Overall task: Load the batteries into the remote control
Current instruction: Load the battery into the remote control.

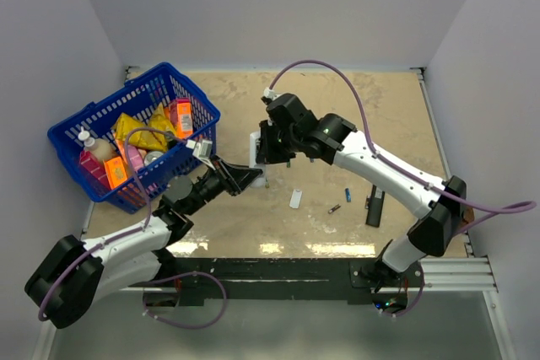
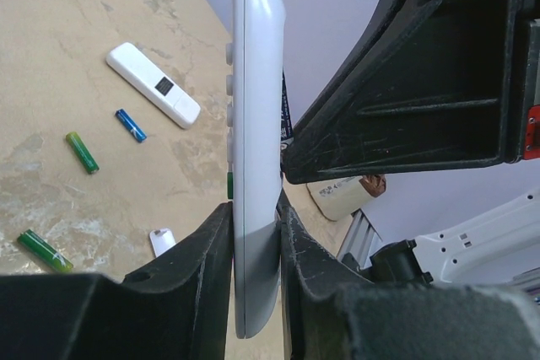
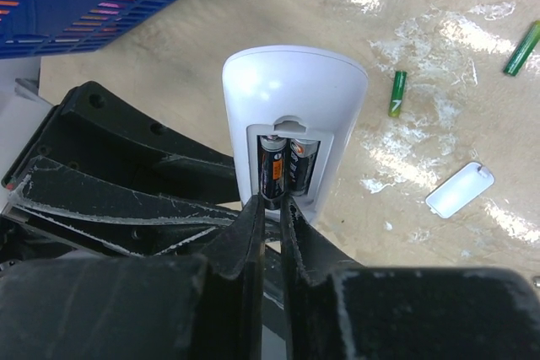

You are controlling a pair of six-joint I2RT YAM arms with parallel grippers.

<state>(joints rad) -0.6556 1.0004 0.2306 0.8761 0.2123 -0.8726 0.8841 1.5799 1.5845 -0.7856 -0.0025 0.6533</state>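
Observation:
My left gripper [image 2: 255, 225] is shut on the lower part of the slim white remote control [image 2: 256, 124], holding it upright and edge-on above the table. In the right wrist view the remote control [image 3: 291, 82] shows its open back compartment with two dark batteries side by side, a left one [image 3: 272, 166] and a right one [image 3: 302, 166]. My right gripper [image 3: 272, 204] is empty and nearly shut, its tips at the lower end of the left battery. Loose green batteries [image 3: 397, 93] [image 3: 523, 48] lie on the table; a blue one [image 2: 131, 125] lies there too.
The white battery cover [image 3: 460, 189] lies on the table to the right. A wider white remote with a dark window [image 2: 153, 84] lies beyond the loose batteries. A blue basket [image 1: 135, 137] of packets stands at the left, a black remote [image 1: 374, 206] at the right.

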